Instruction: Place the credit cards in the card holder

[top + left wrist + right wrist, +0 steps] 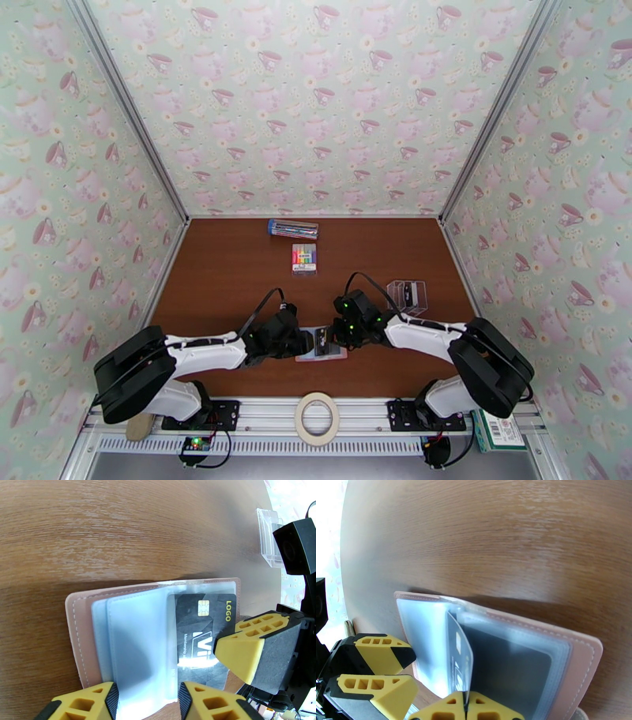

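Card [197, 626] reading "LOGO", pinched by right hand [466, 707]; left hand [146, 696] half-open, perhaps touching card holder [75, 638].

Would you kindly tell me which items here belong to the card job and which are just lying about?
Job: holder, dark card, cards in clear stand.
Lying about: markers, pen box, tape roll, green box.

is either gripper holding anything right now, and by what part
The right gripper is shut on the dark credit card, pinching its edge on that arm's side. The left gripper stands open over the card holder's clear sleeves, with no grip visible.
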Tool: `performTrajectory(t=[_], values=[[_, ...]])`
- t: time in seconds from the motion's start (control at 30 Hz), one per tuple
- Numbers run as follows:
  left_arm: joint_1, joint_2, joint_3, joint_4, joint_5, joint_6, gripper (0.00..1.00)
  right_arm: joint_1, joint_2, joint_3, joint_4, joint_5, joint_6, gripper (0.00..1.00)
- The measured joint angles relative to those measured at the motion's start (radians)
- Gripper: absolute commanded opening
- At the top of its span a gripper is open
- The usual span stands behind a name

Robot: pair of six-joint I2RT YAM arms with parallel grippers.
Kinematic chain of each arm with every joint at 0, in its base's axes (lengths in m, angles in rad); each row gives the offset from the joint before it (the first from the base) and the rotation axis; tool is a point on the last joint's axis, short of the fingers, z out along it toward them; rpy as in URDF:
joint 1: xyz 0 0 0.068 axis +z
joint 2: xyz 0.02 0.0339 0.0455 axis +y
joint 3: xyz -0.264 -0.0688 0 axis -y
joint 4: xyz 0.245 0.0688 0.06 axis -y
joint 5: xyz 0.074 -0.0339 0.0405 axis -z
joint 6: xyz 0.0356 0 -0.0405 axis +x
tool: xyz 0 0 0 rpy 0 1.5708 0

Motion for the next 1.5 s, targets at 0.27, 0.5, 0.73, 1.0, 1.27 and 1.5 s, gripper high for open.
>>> performTrajectory(t=[0.27,0.5,0.73,1.0,1.27,1.5], values=[[0.002,0.000,0.000,-0.003,0.000,0.000,0.48,0.000,0.041,0.026,-0.007,-0.019,-0.007,0.00],[0.002,0.000,0.000,-0.004,0.000,0.000,0.48,0.000,0.055,0.039,-0.006,-0.033,-0.018,0.00],[0.002,0.000,0.000,-0.004,0.000,0.000,0.48,0.001,0.070,0.040,-0.002,-0.042,-0.018,0.00],[0.002,0.000,0.000,-0.004,0.000,0.000,0.48,0.013,0.091,0.060,-0.003,-0.043,-0.018,0.00],[0.002,0.000,0.000,-0.004,0.000,0.000,0.48,0.018,0.077,0.073,-0.027,-0.036,-0.034,0.13],[0.002,0.000,0.000,-0.004,0.000,0.000,0.48,0.026,0.047,0.082,-0.157,0.056,-0.072,0.21]])
